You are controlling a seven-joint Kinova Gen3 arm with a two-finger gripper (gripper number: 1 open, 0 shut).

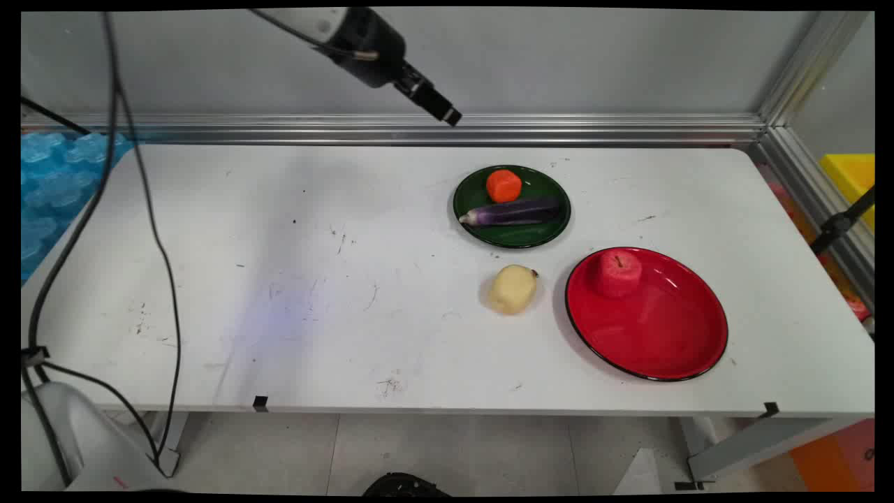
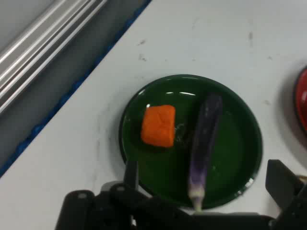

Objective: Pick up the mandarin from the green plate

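Note:
My gripper (image 1: 449, 116) hangs high over the table's back edge, up and to the left of a dark green plate (image 1: 541, 234). On that plate lie an orange carrot chunk (image 1: 503, 185) and a purple eggplant (image 1: 513, 212). The hand view looks down on the same green plate (image 2: 235, 139), with the carrot chunk (image 2: 159, 125) left of the eggplant (image 2: 204, 139). There the gripper (image 2: 206, 184) is open, its fingers wide apart and holding nothing. A pale pear (image 1: 513, 289) lies on the table in front of the green plate.
A red plate (image 1: 656, 335) with a red apple (image 1: 618, 272) on it sits to the right of the pear; its rim (image 2: 302, 103) shows in the hand view. An aluminium rail (image 1: 419, 129) runs along the back. Black cables (image 1: 157, 244) hang at the left.

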